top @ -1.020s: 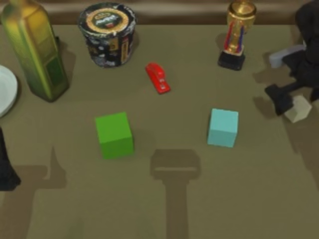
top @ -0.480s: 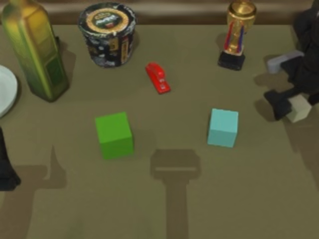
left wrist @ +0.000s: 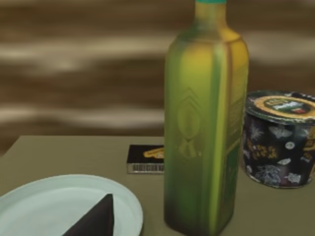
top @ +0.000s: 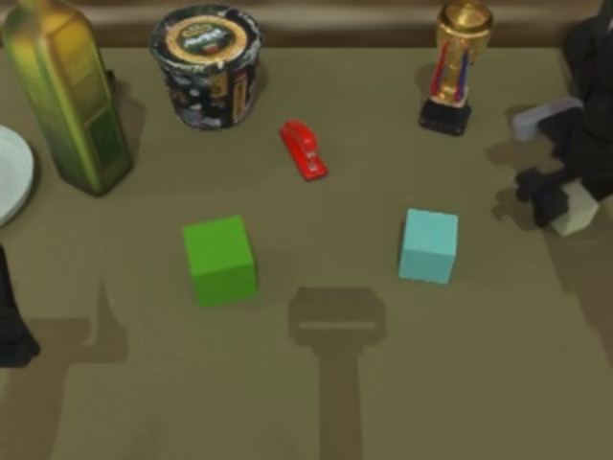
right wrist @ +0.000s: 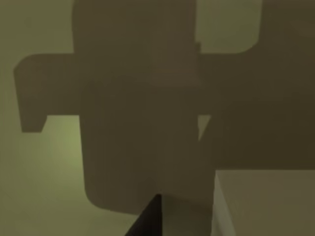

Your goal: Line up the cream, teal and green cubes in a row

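Right of the teal cube (top: pixel 428 246), near the table's (top: pixel 316 402) right edge, my right gripper (top: pixel 560 203) sits over the cream cube (top: pixel 578 213); I cannot tell whether its fingers are apart or clamped. The green cube (top: pixel 220 260) lies well left of the teal cube, level with it. My left arm is parked far left of it, at the table's left edge.

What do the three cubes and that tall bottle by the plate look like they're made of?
Green cube, teal cube and cream cube: flat even colour with no shine, so probably matte plastic or painted wood. Bottle: likely glossy tinted glass, going by its yellow-green gradient and soft highlights, though plastic can't be ruled out.
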Robot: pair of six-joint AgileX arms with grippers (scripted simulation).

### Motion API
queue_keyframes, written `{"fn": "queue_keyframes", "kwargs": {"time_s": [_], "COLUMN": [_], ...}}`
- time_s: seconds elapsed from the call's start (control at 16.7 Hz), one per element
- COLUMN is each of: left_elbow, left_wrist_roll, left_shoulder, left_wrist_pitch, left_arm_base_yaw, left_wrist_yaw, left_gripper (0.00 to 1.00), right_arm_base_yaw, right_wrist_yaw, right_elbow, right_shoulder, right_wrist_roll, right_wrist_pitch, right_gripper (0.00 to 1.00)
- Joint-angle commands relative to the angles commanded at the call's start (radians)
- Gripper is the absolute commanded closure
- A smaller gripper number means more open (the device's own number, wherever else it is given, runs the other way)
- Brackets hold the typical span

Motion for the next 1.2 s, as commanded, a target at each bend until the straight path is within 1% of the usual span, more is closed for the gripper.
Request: {"fn": "queue_keyframes", "kwargs": {"time_s": [0.18,0.24,0.66,0.72,0.84,1.2], "left_elbow": [0.000,0.000,0.000,0.000,0.000,0.000], "left_wrist_roll": [0.000,0.000,0.000,0.000,0.000,0.000], "left_shoulder": [0.000,0.000,0.000,0.000,0.000,0.000], "left_wrist_pitch": [0.000,0.000,0.000,0.000,0.000,0.000], "left_arm_base_yaw": [0.000,0.000,0.000,0.000,0.000,0.000], "left_wrist_yaw": [0.000,0.000,0.000,0.000,0.000,0.000], "left_gripper": [0.00,0.00,0.00,0.00,0.00,0.00], "right_arm_base_yaw": [0.000,0.000,0.000,-0.001,0.002,0.007], "right_wrist_yaw": [0.000,0.000,0.000,-0.011,-0.011,-0.012], "right_elbow": [0.000,0.000,0.000,0.006,0.023,0.151], "right_shoulder": [0.000,0.000,0.000,-0.035,-0.039,-0.100], "right_wrist_roll": [0.000,0.000,0.000,0.008,0.006,0.006], "right_wrist_pitch": [0.000,0.000,0.000,-0.014,-0.031,-0.229], "right_gripper": [0.98,1.00,1.00,1.00,1.00,1.00]}}
